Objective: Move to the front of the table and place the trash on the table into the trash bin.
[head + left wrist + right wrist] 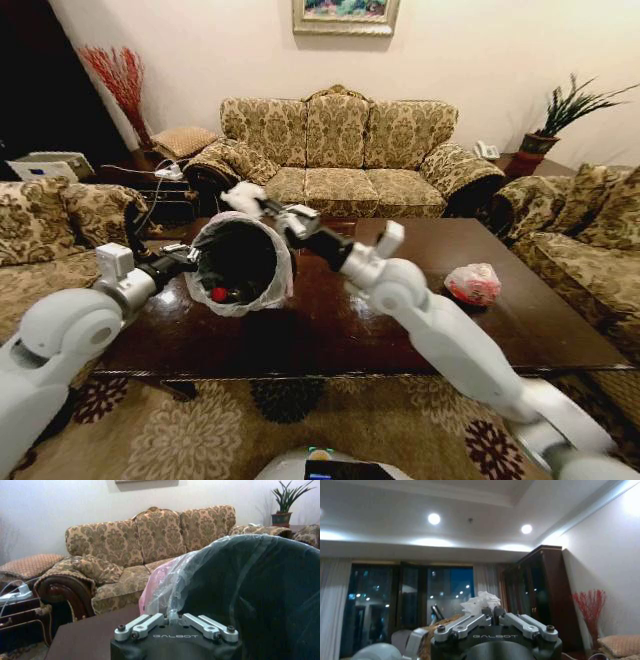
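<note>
Glossy dark wood table (330,330) stood before a patterned sofa (340,150), left gripper (190,262) clamped the tilted trash bin (240,262) over it, right gripper (262,205) pinched a white paper wad (243,195) just above the bin's rim, pink-white knotted bag (473,284) lay on the table well apart from the bin.

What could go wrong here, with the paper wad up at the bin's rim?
1. The right gripper holds the paper wad at the upper rim of the trash bin, not over its mouth; released here, it could fall outside.
2. The left gripper holds the bin tilted, so the red wrapper inside could spill out.
3. The knotted bag sits on the table to the right, beside the extended right arm.
</note>
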Available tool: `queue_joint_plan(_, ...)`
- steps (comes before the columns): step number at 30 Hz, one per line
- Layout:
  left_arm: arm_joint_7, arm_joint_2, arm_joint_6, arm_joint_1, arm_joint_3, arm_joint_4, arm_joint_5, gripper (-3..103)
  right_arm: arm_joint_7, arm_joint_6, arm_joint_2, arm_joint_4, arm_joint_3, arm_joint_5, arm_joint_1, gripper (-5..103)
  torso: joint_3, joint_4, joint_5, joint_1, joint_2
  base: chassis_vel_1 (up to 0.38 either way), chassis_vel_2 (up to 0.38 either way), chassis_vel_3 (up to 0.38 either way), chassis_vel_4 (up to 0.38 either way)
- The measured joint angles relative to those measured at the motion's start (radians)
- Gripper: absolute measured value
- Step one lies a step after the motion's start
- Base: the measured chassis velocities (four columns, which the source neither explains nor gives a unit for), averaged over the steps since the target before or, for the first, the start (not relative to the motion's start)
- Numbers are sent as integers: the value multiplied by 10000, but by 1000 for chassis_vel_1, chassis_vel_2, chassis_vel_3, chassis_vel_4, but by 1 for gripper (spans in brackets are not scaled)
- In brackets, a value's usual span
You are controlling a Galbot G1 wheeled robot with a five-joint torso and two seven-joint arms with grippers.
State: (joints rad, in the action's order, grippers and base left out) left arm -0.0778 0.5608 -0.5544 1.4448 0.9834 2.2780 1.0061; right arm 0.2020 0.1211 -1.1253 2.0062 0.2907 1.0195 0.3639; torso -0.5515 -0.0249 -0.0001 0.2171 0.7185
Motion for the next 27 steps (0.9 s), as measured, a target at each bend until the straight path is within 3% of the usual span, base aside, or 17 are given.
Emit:
queue_joint_plan(5,-5,83,-18,12,14,13,1,0,-138,0,-192,-183,422,-601,35,13,0,1,1,0,0,0,0,0,0)
queue_joint_plan(8,-11,134,-23,-9,20,-28,1,0,-157,-26,-172,-189,584,-935,335,28,0,2,1,0,0,0,0,0,0)
queue_joint_plan(10,-11,147,-28,-10,19,-28,9,0,-164,-39,-169,-187,586,-980,369,28,0,2,2,0,0,0,0,0,0)
queue_joint_plan(12,-6,189,-52,-4,19,-28,29,0,-178,-73,-139,-157,553,-1038,451,40,0,2,1,0,0,0,0,0,0)
queue_joint_plan(13,-6,189,-52,-4,19,-28,29,0,-178,-73,-139,-157,553,-1038,451,40,0,2,1,0,0,0,0,0,0)
queue_joint_plan(15,-5,208,-64,14,20,-48,25,0,-195,-130,-59,-91,455,-1039,527,50,1,2,1,0,0,0,0,0,0)
queue_joint_plan(16,-7,208,-70,15,20,-81,16,0,-208,-173,-26,-40,340,-1031,612,61,1,2,1,0,0,0,0,0,0)
queue_joint_plan(18,-7,206,-73,15,20,-89,14,0,-221,-198,-21,-22,292,-1023,650,61,1,2,1,0,0,0,0,0,0)
queue_joint_plan(24,-19,187,-95,12,63,-143,24,0,-651,-227,129,244,-883,-809,1429,88,1,1,2,0,0,0,0,0,0)
queue_joint_plan(25,-19,187,-95,12,63,-143,24,0,-651,-227,129,244,-883,-809,1429,88,1,1,2,0,0,0,0,0,0)
queue_joint_plan(27,-28,234,-100,45,141,-257,21,0,-1455,-258,329,586,-1724,-798,2154,97,1,1,3,0,0,0,0,0,0)
